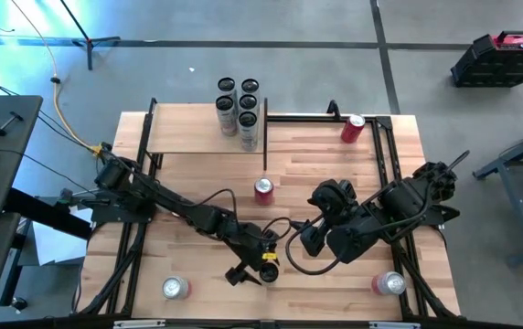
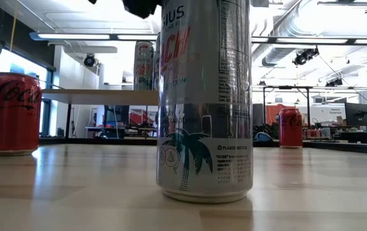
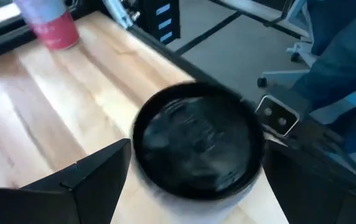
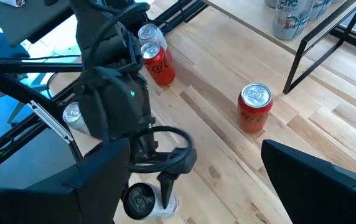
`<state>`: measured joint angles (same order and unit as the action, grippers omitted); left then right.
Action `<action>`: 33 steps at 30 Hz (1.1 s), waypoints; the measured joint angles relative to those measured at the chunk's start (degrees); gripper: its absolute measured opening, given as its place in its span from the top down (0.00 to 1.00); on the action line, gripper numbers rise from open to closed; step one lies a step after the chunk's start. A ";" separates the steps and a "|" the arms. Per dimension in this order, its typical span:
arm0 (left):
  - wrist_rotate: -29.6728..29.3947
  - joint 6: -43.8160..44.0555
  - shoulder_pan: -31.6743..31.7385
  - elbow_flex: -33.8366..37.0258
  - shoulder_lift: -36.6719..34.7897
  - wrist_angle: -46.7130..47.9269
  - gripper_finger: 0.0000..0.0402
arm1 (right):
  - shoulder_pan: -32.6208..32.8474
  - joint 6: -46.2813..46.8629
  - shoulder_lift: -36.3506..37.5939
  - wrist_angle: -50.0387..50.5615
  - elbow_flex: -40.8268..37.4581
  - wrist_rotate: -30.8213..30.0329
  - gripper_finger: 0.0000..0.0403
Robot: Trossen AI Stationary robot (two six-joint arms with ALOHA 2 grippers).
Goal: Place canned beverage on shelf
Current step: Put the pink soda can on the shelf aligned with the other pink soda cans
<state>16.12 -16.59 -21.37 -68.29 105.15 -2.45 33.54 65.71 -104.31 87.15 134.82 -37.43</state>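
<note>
On the bench (image 1: 335, 160), near its 6 o'clock edge, I have the left claw (image 1: 260, 267) poised over a tall white can (image 1: 269, 270); the left wrist view looks straight down on the can's dark top (image 3: 196, 144) with a finger on either side and a gap to each, so I read the claw as open around the can, not yet gripping. The right claw (image 1: 309, 236) waits just beside it at 3 o'clock, its fingers spread wide and empty in its own wrist view.

Progress, as I judge it: partly done. Five tall cans (image 1: 240, 110) already stand on the shelf (image 1: 184, 135) at 12 o'clock. Left to do: close on the white can, lift it and carry it across to the shelf. Six short cans are loose on the bench: a red one (image 1: 263, 190) at centre, a red one (image 1: 352, 128) at 1 o'clock, two by the left arm, and two at the near corners (image 1: 175, 288) (image 1: 389, 284).

Legible writing: the white can (image 2: 204, 96) shows a palm-tree drawing, "PLEASE RECYCLE" and the large letters "ACH"; the rest is cut off. One red can (image 2: 14, 113) carries the Coca-Cola script.
</note>
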 joint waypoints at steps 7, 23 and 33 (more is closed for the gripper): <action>-0.31 -0.14 -0.87 0.00 0.10 -2.75 0.15 | 0.00 -0.05 0.00 0.00 0.00 0.00 0.13; -8.52 7.53 -0.81 0.00 -1.62 -1.40 0.36 | -0.07 0.24 0.00 -0.49 0.00 -1.58 0.13; -19.49 13.46 -0.72 0.07 -16.97 16.36 0.37 | 0.00 0.28 0.00 -2.47 0.00 0.00 0.13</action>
<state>-3.37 -3.14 -22.09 -68.22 88.18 13.91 33.54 66.00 -104.31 84.68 134.82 -37.43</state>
